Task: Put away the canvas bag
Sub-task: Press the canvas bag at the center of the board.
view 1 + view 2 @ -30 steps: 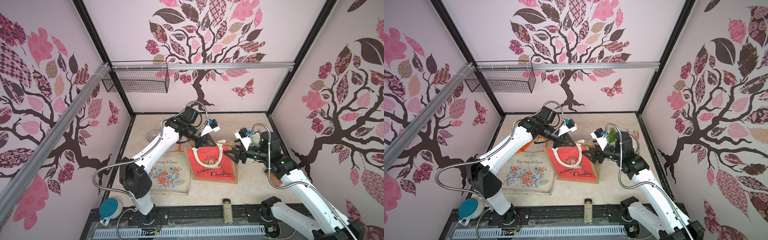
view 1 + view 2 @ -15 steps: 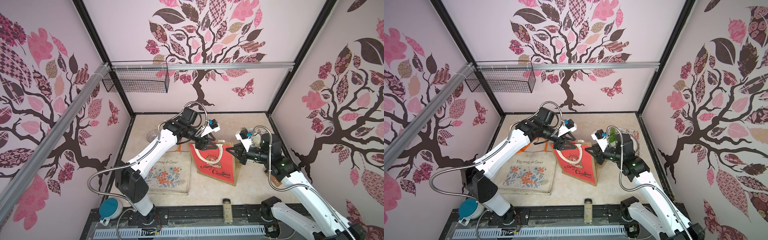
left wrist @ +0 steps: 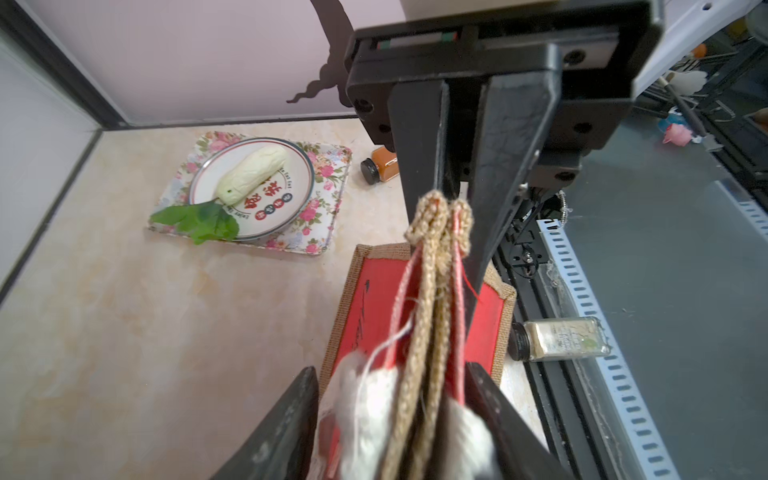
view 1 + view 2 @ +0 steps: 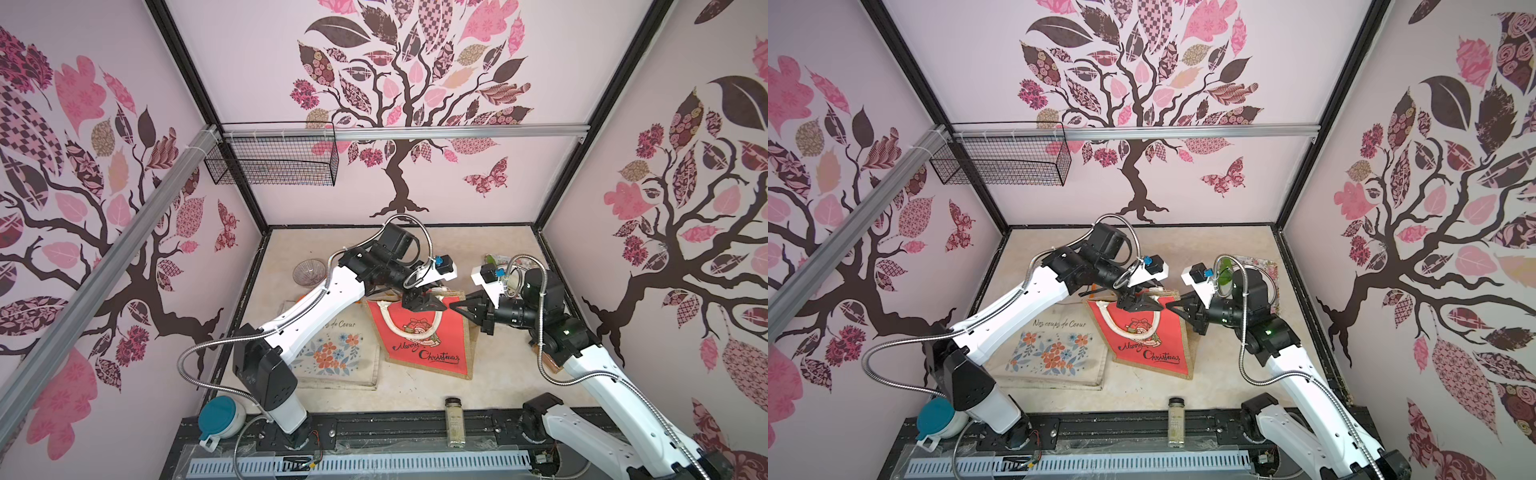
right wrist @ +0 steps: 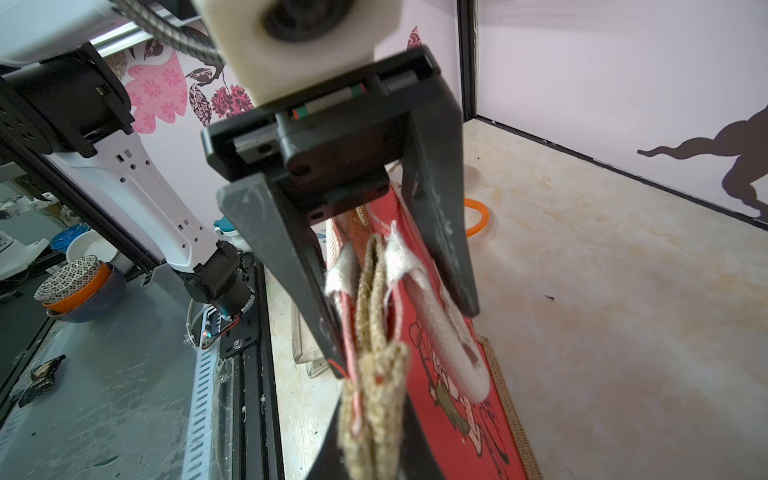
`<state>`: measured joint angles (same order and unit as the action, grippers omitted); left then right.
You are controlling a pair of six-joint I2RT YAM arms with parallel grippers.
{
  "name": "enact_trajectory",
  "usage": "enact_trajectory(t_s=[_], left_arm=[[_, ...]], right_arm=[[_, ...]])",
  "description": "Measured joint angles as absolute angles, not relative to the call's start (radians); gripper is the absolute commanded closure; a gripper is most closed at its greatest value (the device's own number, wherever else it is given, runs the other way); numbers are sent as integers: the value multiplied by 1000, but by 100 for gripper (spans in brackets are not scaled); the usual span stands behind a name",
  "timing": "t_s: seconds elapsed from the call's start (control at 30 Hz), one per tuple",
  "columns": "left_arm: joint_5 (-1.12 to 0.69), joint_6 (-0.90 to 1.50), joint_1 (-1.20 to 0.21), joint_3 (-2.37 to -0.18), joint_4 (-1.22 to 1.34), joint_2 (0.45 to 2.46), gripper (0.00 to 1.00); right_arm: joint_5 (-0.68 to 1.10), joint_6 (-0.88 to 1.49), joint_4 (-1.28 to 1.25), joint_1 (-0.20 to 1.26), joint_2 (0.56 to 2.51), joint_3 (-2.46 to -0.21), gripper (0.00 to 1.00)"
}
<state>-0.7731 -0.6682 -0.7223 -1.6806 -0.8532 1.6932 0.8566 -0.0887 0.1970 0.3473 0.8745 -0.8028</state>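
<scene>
**Red bag pinched at its top edge**

The red jute-trimmed "Merry Christmas" bag (image 4: 428, 345) leans mid-way across the beige desk (image 4: 353, 245). Its bottom is on the surface, just beside a cream floral canvas bag (image 4: 332, 353) lying flat. The right tool (image 4: 459, 309) is clamped tight on the red bag's woven top corner. The left tool (image 4: 438, 306) straddles the same edge and the white rope handle (image 5: 440, 345), fingers parted with a gap showing.

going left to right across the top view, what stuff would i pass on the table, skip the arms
teal-lidded container → floral canvas bag → red christmas bag → floral tray
</scene>
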Motion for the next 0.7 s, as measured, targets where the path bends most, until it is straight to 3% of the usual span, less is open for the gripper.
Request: enact_trajectory(t_s=[0.07,0.13,0.2,0.3,0.47,0.57,0.7], left_arm=[[-799,-675,-723,-1698,-886,1727,79],[-817,-672,-723,-1717,-922,1748,100],[-825,-679,-720,-1744,-952,1765,100],[-825,-681,-720,-1769,-996,1772,100],[-920,-622,-656,-1774,-982,1751,100],[-966,-573,-594,-1774,-934,1708,100],[-973,-543,-578,-1774,-920,1652,100]], right_arm=[[846,-86,199,344,875,-795,88],[833,-84,201,345,875,-789,78],[822,-80,187,345,874,-787,61],[773,-58,166,346,874,-792,43],[698,-34,142,346,860,-780,33],[707,-15,108,346,855,-763,41],[749,17,31,345,867,-757,80]])
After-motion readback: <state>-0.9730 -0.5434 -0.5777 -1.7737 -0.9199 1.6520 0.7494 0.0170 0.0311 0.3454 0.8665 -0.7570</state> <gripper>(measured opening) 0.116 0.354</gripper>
